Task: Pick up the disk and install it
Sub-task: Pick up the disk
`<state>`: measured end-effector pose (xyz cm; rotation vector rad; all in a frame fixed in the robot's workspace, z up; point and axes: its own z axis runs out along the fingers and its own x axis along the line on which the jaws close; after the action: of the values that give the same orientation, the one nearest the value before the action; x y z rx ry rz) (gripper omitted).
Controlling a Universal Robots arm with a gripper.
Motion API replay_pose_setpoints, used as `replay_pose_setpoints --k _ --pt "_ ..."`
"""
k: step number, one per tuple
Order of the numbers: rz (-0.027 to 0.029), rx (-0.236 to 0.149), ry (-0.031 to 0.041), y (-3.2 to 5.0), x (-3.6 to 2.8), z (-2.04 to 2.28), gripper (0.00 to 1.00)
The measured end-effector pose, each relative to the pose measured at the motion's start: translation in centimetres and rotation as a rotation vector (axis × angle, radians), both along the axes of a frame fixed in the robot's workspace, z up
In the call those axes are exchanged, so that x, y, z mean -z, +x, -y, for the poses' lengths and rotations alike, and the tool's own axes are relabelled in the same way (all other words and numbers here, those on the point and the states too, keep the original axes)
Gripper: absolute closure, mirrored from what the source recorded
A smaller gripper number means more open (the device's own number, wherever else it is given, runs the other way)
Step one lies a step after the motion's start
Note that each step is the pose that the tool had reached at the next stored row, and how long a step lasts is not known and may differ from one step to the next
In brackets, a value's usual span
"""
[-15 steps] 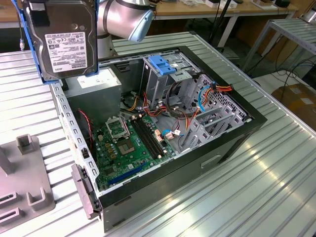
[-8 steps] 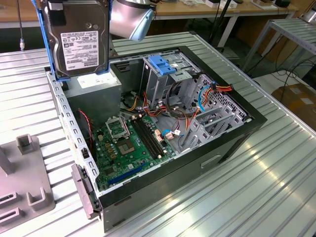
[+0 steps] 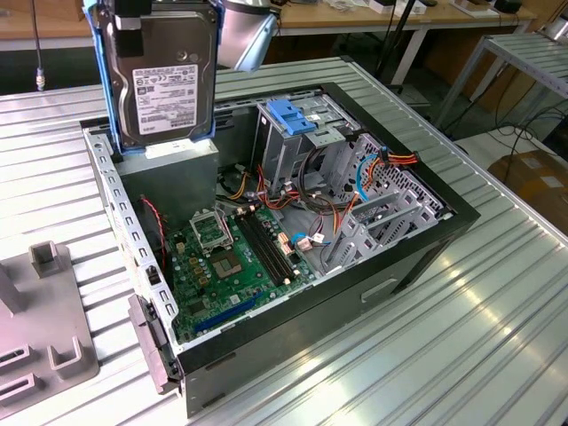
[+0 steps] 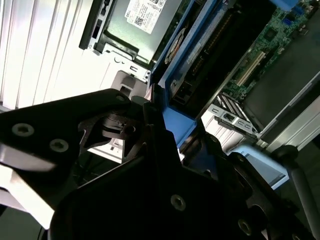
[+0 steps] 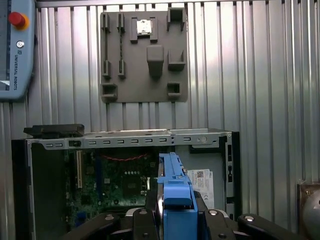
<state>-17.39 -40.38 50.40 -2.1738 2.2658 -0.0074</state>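
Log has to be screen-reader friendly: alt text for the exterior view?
The end effector holds the disk upright, label toward the camera, above the open computer case, toward the exterior view's left. The case lies on a slatted metal table with its motherboard exposed; a grey fixture plate sits at the exterior view's left.

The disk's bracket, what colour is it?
Bright blue bracket around the dark disk, clearest in the exterior view.

Upright (blue-framed), the disk [image 3: 164, 75] hangs above the case [image 3: 293, 328].
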Motion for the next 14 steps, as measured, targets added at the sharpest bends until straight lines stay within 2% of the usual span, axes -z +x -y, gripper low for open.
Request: replay_pose_setpoints --k 3,8,11,14 --pt "-0.0001 0.000 -0.0001 1.42 0.10 0.00 0.63" --pt "-0.0001 0.000 -0.0007 3.27 0.23 0.00 0.63" --pt "0.0000 0.000 -0.0009 3.56 0.26 0.07 0.63" --pt "0.0000 0.000 -0.0010 3.66 0.32 0.54 0.63"
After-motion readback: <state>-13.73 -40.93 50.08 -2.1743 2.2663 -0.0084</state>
